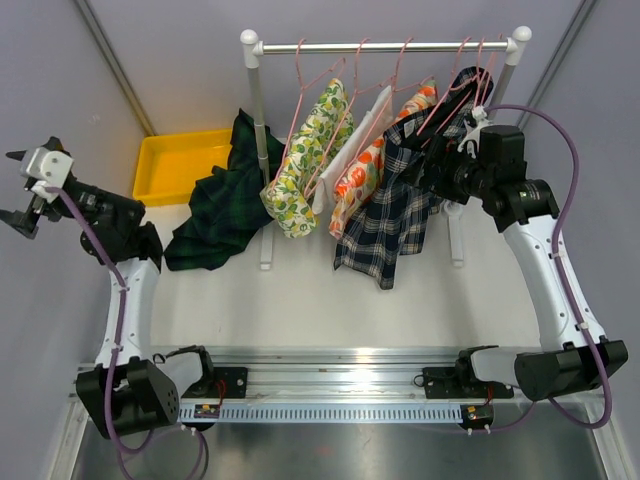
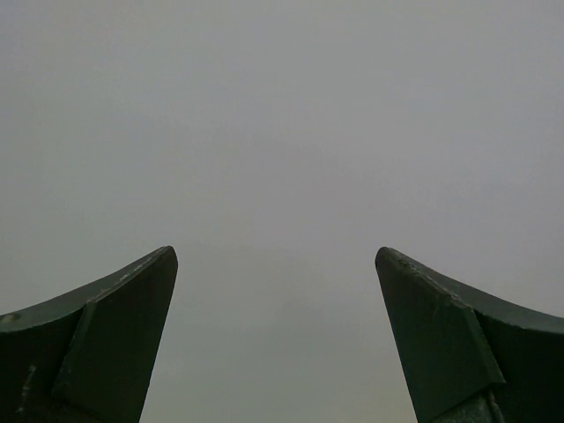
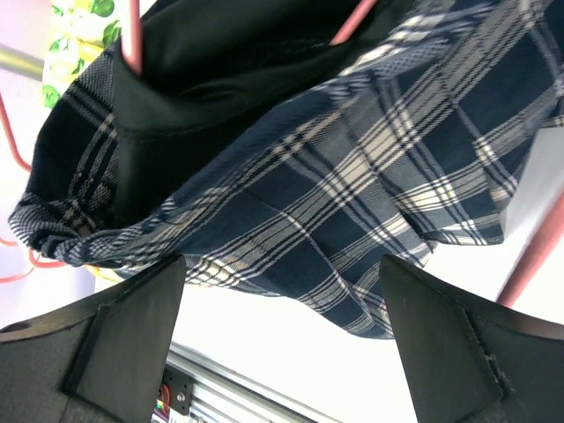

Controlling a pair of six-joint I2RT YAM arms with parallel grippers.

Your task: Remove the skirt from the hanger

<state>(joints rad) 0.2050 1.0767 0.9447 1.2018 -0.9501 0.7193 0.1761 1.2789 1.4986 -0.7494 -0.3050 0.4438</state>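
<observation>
A navy and white plaid skirt [image 1: 395,215] hangs from a pink hanger [image 1: 452,92] at the right end of the rail [image 1: 390,46]. My right gripper [image 1: 442,166] is up against the skirt's upper part, just below the hanger. In the right wrist view the skirt [image 3: 352,176] fills the frame, with its dark lining and the pink hanger [image 3: 130,40] above. The right gripper [image 3: 282,273] is open there, its fingertips well above the hem, nothing between them. My left gripper [image 1: 16,190] is far left, open and facing the grey wall [image 2: 276,260].
Other garments hang on pink hangers: a lemon-print one [image 1: 305,160], a white one [image 1: 358,125] and an orange-print one [image 1: 360,180]. A dark green plaid garment [image 1: 215,215] droops by the rack's left post [image 1: 260,130]. A yellow bin [image 1: 175,165] sits at the back left.
</observation>
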